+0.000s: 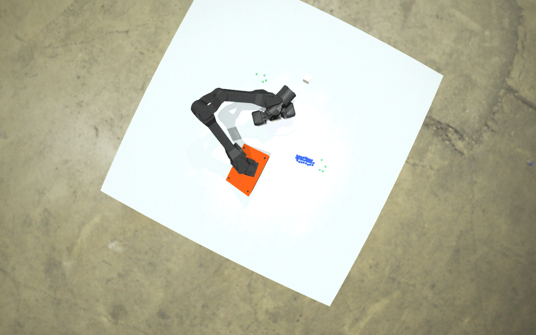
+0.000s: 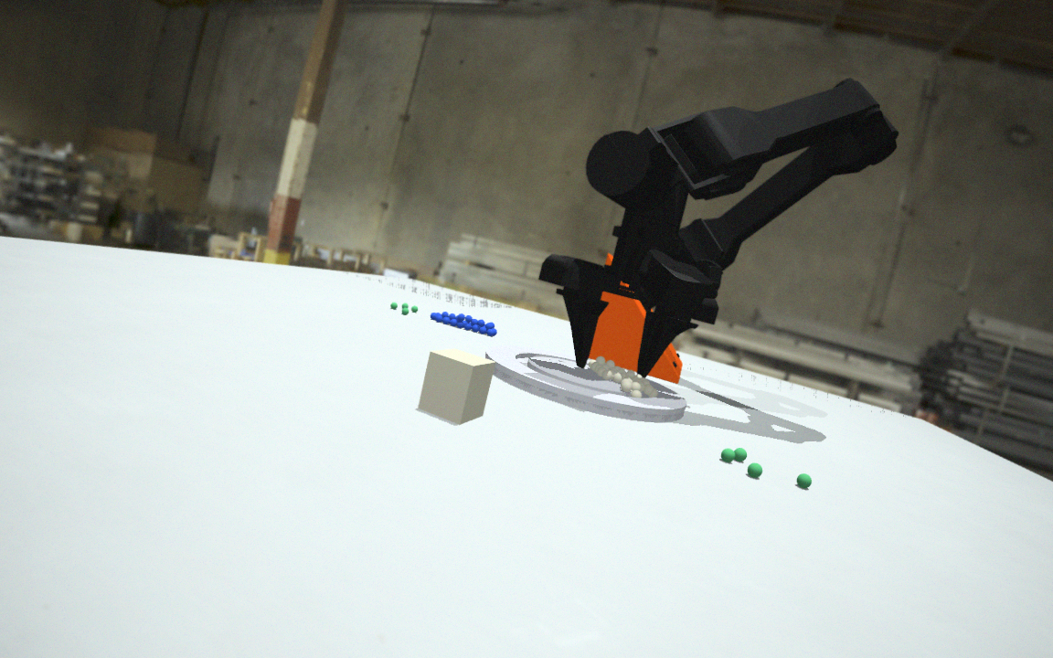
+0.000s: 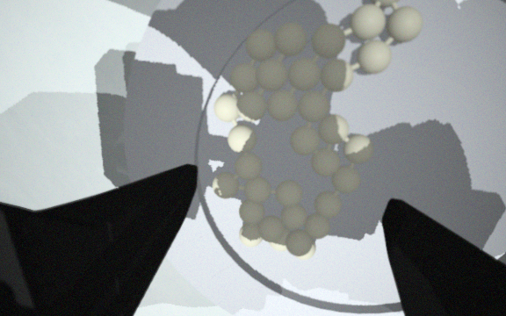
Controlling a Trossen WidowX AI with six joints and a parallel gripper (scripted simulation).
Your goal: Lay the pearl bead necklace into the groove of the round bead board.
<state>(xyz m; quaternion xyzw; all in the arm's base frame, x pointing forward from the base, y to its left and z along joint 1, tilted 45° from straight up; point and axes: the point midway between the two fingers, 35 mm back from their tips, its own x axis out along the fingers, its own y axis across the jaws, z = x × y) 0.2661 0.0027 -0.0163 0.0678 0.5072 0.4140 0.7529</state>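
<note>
The pearl bead necklace (image 2: 627, 384) (image 3: 304, 140) lies bunched on the round bead board (image 1: 287, 130) (image 2: 588, 402) (image 3: 411, 110), inside the ring of the groove (image 3: 279, 289) and not laid along it; seen from the wrist, the heap fills the board's 9 o'clock side, with a few beads trailing off toward 12. From above it is almost wholly hidden under the pincer (image 1: 273, 115) (image 2: 611, 370) (image 3: 292, 186). That pincer points down over the board, its fingers well apart with beads showing in the space between the tips, and it has hold of nothing. Whether a tip touches the board I cannot tell. Now outward from the board, with 12 at the top of the overhead view: a small cream block (image 1: 306, 79) (image 2: 454, 387) stands on the white surface (image 1: 365, 187) (image 2: 269, 491) (image 3: 16, 145) at 1 o'clock, and a blue bead strand (image 1: 304, 160) (image 2: 463, 323) lies folded up at 5, with loose green beads (image 1: 325, 166) (image 2: 405, 306) just beyond. More green beads (image 1: 264, 75) (image 2: 753, 470) are scattered at 11. The orange base (image 1: 244, 185) (image 2: 616, 331) sits at 7, and from it the black arm (image 1: 220, 137) (image 2: 792, 122) bends round by way of 9 to reach over the board
</note>
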